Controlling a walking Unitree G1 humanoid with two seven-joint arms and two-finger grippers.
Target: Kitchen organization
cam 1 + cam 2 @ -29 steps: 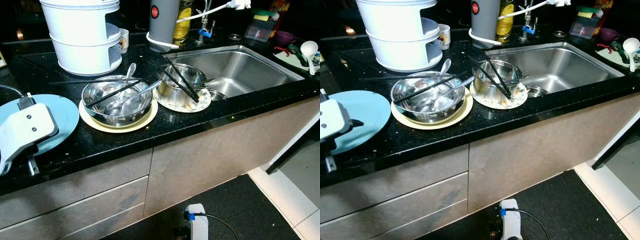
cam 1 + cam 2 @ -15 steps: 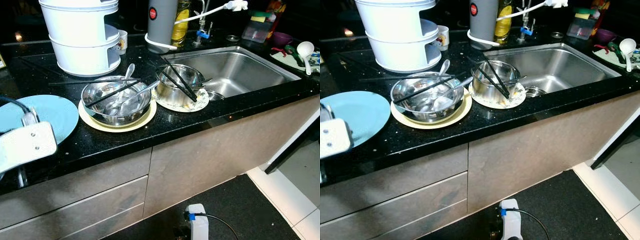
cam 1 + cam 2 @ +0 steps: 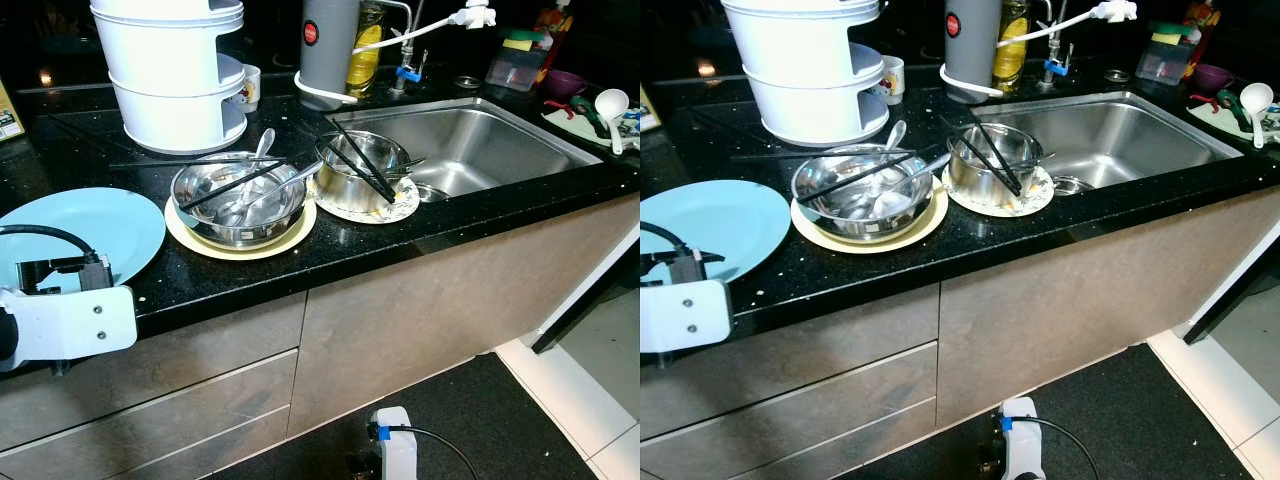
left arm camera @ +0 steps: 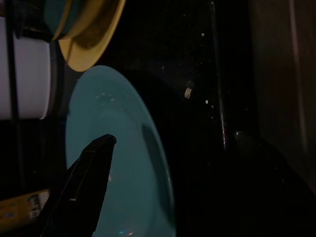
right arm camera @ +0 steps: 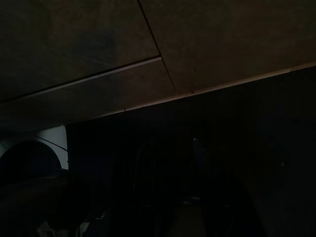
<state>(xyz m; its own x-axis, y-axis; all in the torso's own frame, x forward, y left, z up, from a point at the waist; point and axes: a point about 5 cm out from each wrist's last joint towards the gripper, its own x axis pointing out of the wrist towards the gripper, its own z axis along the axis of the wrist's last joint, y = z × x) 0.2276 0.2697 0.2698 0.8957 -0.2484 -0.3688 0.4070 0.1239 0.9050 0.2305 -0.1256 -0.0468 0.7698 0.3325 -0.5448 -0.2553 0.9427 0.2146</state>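
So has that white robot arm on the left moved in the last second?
Yes. The left arm has pulled back off the blue plate toward the counter's front edge, and now sits lower, at the plate's near rim.

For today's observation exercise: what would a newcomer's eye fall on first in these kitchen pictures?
Probably the two steel bowls crossed by black chopsticks, each on its own plate on the black countertop beside the steel sink. Next, the round light-blue plate at the robot's left and the tall white tiered container behind.
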